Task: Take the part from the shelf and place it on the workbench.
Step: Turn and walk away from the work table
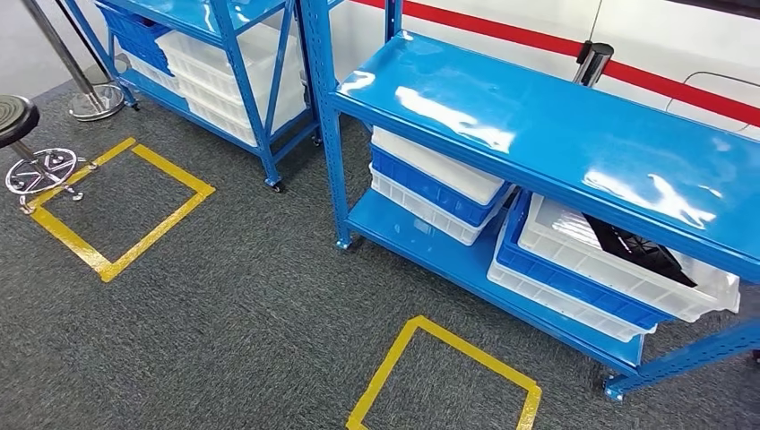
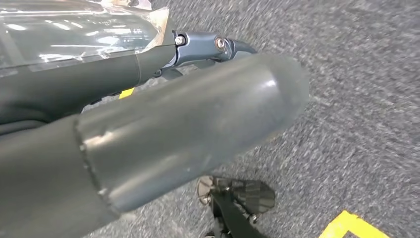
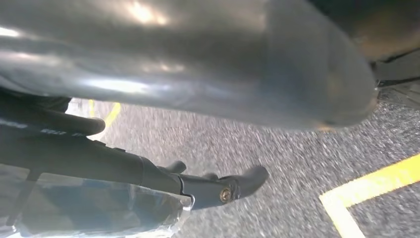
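The part [image 1: 638, 251] is a flat black piece lying tilted in a white bin [image 1: 574, 235] on the lower level of the near blue shelf [image 1: 538, 125], at the right. The shelf's top board hides part of it. My left hand [image 2: 188, 134] hangs over the grey carpet, its thick thumb and dark fingers [image 2: 208, 47] apart with nothing between them. My right hand [image 3: 198, 74] also hangs over the carpet, its fingers [image 3: 223, 188] stretched out away from the thumb, holding nothing.
White and blue bins [image 1: 430, 184] are stacked under the shelf's left half. A second blue rack [image 1: 215, 54] stands at the back left. Yellow tape squares [image 1: 448, 376] [image 1: 116, 206] mark the carpet. A stool [image 1: 22, 125] and a post's base [image 1: 94, 98] stand at the far left.
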